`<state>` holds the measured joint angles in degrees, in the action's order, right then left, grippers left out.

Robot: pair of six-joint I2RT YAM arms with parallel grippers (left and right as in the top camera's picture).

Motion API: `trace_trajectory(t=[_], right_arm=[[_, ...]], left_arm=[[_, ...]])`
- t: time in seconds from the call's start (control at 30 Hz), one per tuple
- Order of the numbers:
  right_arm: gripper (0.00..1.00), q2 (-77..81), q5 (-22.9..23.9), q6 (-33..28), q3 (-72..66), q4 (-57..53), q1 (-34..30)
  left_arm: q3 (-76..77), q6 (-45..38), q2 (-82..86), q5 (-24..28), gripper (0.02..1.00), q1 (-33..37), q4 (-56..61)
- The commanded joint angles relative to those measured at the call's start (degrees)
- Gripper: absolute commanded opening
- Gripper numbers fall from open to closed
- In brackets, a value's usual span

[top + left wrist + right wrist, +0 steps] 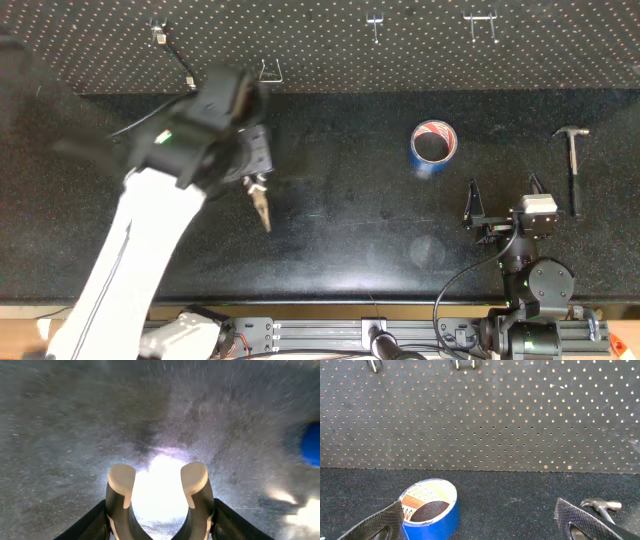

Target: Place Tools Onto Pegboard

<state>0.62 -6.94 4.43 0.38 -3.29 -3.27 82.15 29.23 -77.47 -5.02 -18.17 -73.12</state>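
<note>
A pair of pliers (261,205) is held above the black mat, left of centre. My left gripper (255,165) holds the pliers, and the left wrist view shows this gripper (157,480) closed on them, with their two handles standing out from the fingers. A blue tape roll (433,147) (430,510) stands on the mat right of centre. A hammer (573,165) (600,505) lies at the far right. My right gripper (500,200) (480,530) rests open near the front, facing the tape roll and the pegboard (480,415), holding nothing.
The pegboard (400,50) runs along the back with metal hooks (375,22) (482,22) (270,70), and a cable hangs at its left (175,55). The blue tape roll (312,445) shows at the left wrist view's edge.
</note>
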Motion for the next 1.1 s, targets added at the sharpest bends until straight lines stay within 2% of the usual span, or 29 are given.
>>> trace_trajectory(t=[0.03,0.17,0.37,0.47,0.77,1.1], right_arm=[[0.989,-0.5,0.33,0.9,-0.15,-0.35,-0.07],[0.985,-0.5,0.33,0.87,-0.15,-0.35,-0.07],[0.985,-0.5,0.33,0.9,-0.15,-0.35,-0.07],[0.985,-0.5,0.33,0.9,-0.15,-0.35,-0.07],[0.985,-0.5,0.33,0.9,-0.15,-0.35,-0.07],[0.985,-0.5,0.33,0.87,-0.15,-0.35,-0.07]], left_arm=[[-8.9,-1.49,9.49,-6.43,0.029,4.79,5.86],[-22.47,-1.79,12.85,-6.86,0.027,7.34,26.8],[-26.32,-13.18,4.42,-4.17,0.025,7.28,61.66],[-25.42,-19.32,-1.03,-0.44,0.025,7.28,76.26],[-16.24,-22.73,-9.33,-0.31,0.027,7.23,81.77],[-15.47,-22.71,-13.0,-0.31,0.025,7.21,84.89]])
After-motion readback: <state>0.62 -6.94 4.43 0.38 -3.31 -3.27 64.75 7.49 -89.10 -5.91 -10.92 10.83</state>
